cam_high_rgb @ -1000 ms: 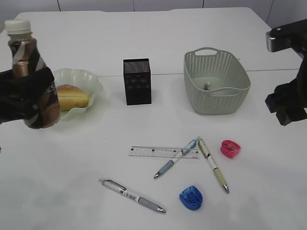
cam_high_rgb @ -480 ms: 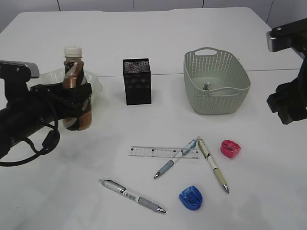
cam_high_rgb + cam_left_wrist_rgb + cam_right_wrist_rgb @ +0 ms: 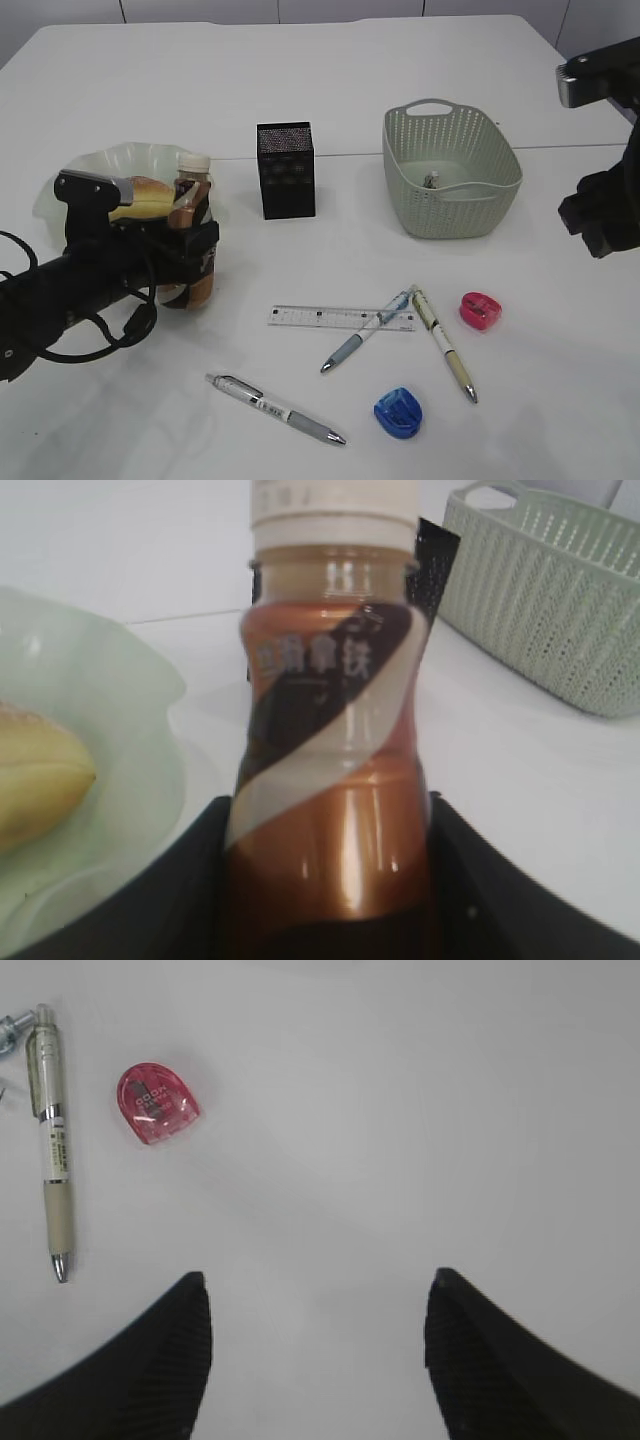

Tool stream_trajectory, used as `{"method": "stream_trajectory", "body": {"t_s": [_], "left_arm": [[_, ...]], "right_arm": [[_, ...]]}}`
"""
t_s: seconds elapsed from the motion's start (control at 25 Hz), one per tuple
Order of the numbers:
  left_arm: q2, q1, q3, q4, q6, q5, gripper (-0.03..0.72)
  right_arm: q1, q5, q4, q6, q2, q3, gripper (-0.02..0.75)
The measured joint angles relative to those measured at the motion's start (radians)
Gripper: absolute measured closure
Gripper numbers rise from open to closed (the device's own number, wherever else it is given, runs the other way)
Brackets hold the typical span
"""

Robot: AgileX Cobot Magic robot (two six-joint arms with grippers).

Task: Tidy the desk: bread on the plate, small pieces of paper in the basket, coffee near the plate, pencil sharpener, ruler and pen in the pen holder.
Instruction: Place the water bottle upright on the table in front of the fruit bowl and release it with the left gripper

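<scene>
At the left of the exterior view the left gripper (image 3: 190, 262) is clamped around the lower body of the coffee bottle (image 3: 192, 232), which stands upright just in front of and beside the pale green plate (image 3: 75, 165); whether its base already touches the table cannot be told from either view. The left wrist view shows the bottle's brown and white label filling the frame between the two dark jaws, with the plate's wavy rim at its left. The bread (image 3: 140, 200) lies on the plate, so that part looks done, and the coffee step appears close to finished, lacking only the release. In the grey basket (image 3: 452, 185), upper right of centre, a small crumpled scrap (image 3: 431, 180) sits on the floor, so the paper seems dealt with as far as can be seen. The stationery is all left to do: the clear ruler (image 3: 340, 317), three pens (image 3: 275, 408) scattered across the lower middle, the red sharpener (image 3: 479, 310) and the blue sharpener (image 3: 398, 412) lie on the table, well apart from the black pen holder (image 3: 286, 170) behind them. The right gripper (image 3: 318, 1355) hangs over bare table with its jaws apart, holding nothing, the red sharpener up to its left
</scene>
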Motion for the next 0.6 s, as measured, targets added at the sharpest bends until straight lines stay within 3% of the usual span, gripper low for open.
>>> {"method": "stream_trajectory", "body": {"t_s": [0.6], "left_arm": [[0.157, 0.0, -0.092, 0.0, 0.027, -0.187, 0.305]], "right_arm": [[0.0, 0.0, -0.006, -0.002, 0.0, 0.0, 0.246]]}}
